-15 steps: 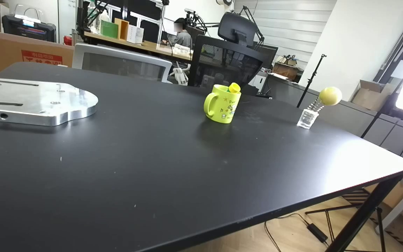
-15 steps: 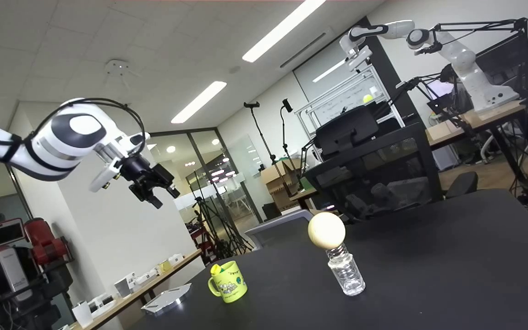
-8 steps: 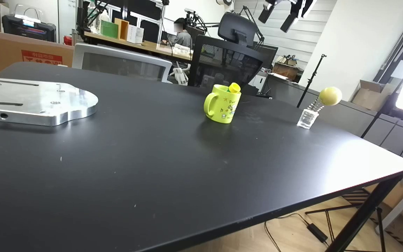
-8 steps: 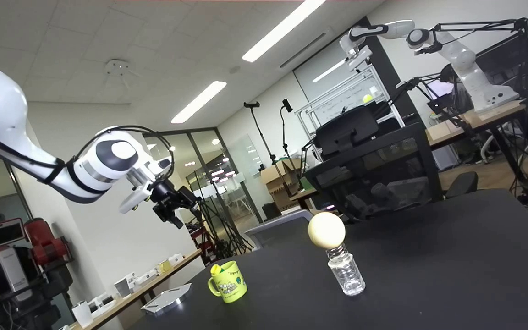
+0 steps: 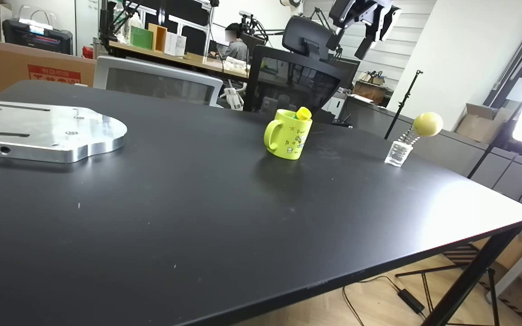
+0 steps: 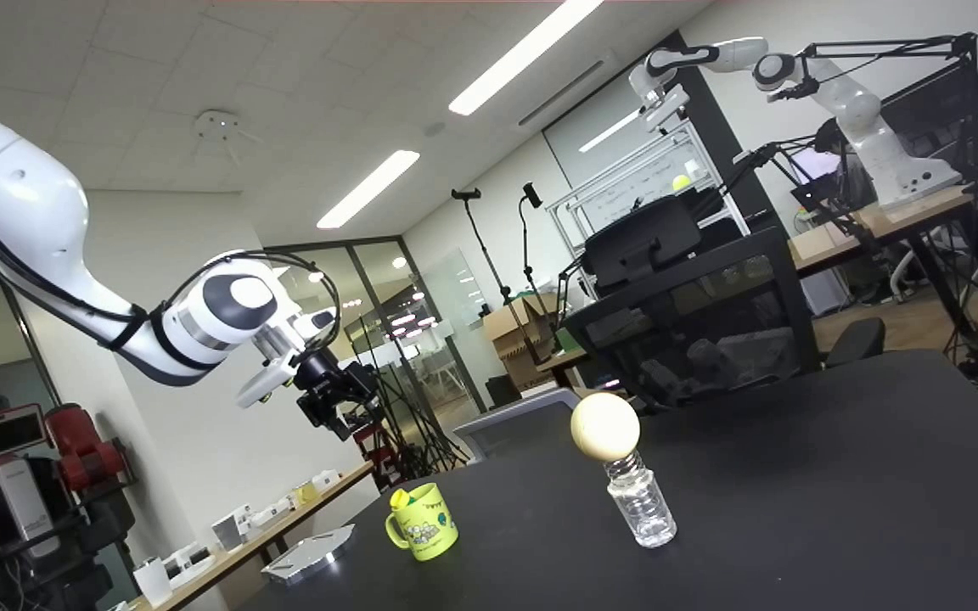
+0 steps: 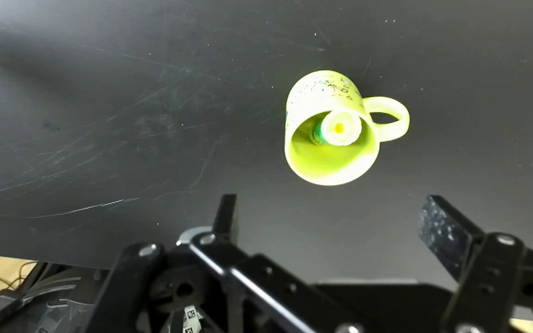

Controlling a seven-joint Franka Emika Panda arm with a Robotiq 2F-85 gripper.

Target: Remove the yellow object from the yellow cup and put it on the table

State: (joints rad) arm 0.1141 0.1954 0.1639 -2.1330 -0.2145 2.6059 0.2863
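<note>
The yellow-green cup [image 5: 288, 138] stands upright on the black table [image 5: 197, 217]; it shows also in an exterior view [image 6: 427, 524] and in the wrist view [image 7: 312, 92]. The yellow object [image 7: 340, 128] is inside the cup, leaning against its inner wall near the handle. Its yellow top [image 5: 304, 113] sticks out above the rim in both exterior views [image 6: 400, 499]; its lower part is hidden by the cup. My gripper [image 5: 347, 47] is open and empty, in the air well above the cup. In the wrist view my gripper [image 7: 329, 203] has its jaws wide apart, with the cup beyond them.
A silver metal plate [image 5: 48, 129] lies on the table on the cup's handle side. A pale yellow ball [image 5: 427, 124] on a clear stand [image 6: 642, 509] is on the other side. A black mesh chair [image 5: 292, 77] and a grey chair [image 5: 157, 83] stand behind the table edge.
My gripper has come down and nearer to the cup, entering the exterior view where it was out of sight a second ago. The cup, the yellow object and the ball have not moved.
</note>
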